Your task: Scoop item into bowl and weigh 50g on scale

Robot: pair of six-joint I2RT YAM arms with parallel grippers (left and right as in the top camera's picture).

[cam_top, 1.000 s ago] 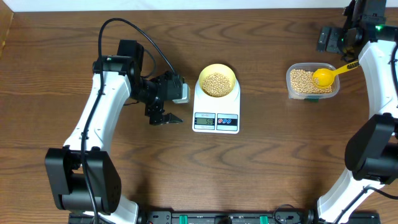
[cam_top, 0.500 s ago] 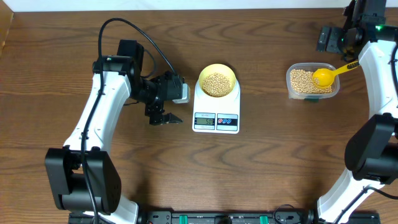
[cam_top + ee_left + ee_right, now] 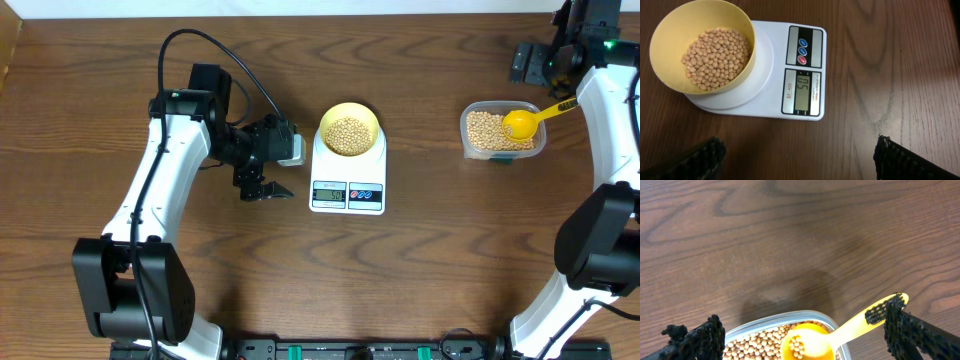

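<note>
My left gripper (image 3: pixel 265 191) spread wide, empty, just left of scale (image 3: pixel 347 185). White glossy rectangular scale on dark wood-grain table (image 3: pixel 450 260). Round smooth pale-yellow bowl (image 3: pixel 670 35) on its platform, holding matte tan beans (image 3: pixel 717 57). Display (image 3: pixel 803 90) reads 50. My right gripper (image 3: pixel 527 62) wide, empty, near clear tub (image 3: pixel 541 140); yellow scoop (image 3: pixel 520 124) rests inside.

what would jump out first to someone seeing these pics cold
The pale-yellow bowl of tan beans sitting on the white scale at the table's centre draws the eye first. In the left wrist view the scale's display seems to read 50. Next comes the bright yellow scoop, lying in the clear tub of more beans toward the right side of the overhead view.
</note>
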